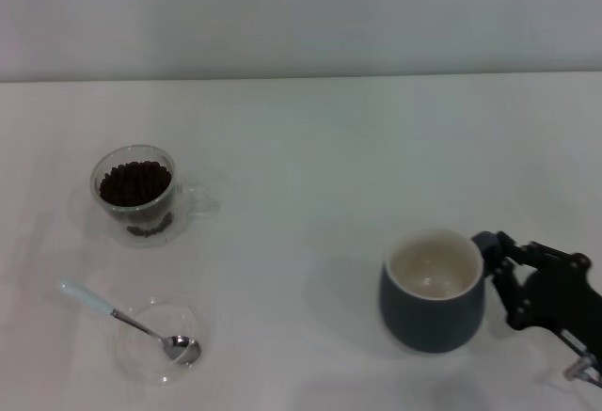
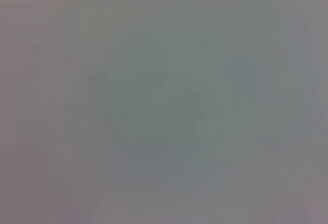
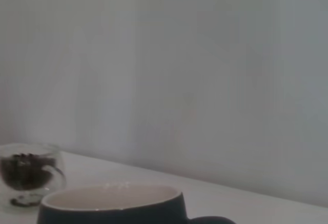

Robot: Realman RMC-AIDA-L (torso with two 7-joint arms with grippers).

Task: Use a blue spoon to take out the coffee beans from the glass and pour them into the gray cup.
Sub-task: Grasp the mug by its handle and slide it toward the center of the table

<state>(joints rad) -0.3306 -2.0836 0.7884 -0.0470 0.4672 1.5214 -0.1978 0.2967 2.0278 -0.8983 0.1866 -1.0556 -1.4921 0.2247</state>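
The blue spoon (image 1: 127, 319) lies at the robot's near left on the white bench (image 1: 310, 148). Its pale handle points away to the left and its shiny metal bowl rests in a flat clear glass dish (image 1: 158, 340). The right hand (image 1: 503, 260) sits far across, at the handle side of the rounded gray cup (image 1: 432, 291); it grips the handle. The left hand is unseen. Beyond the spoon stands the clear glass (image 1: 134, 194), holding dark oval coffee beans (image 1: 134, 183).

We see in the left wrist view only an even, featureless grey-green field that fades to a faintly pinkish grey toward its borders, with no object, edge, finger or surface that we can make out, so we cannot place anything relative to the jaws.
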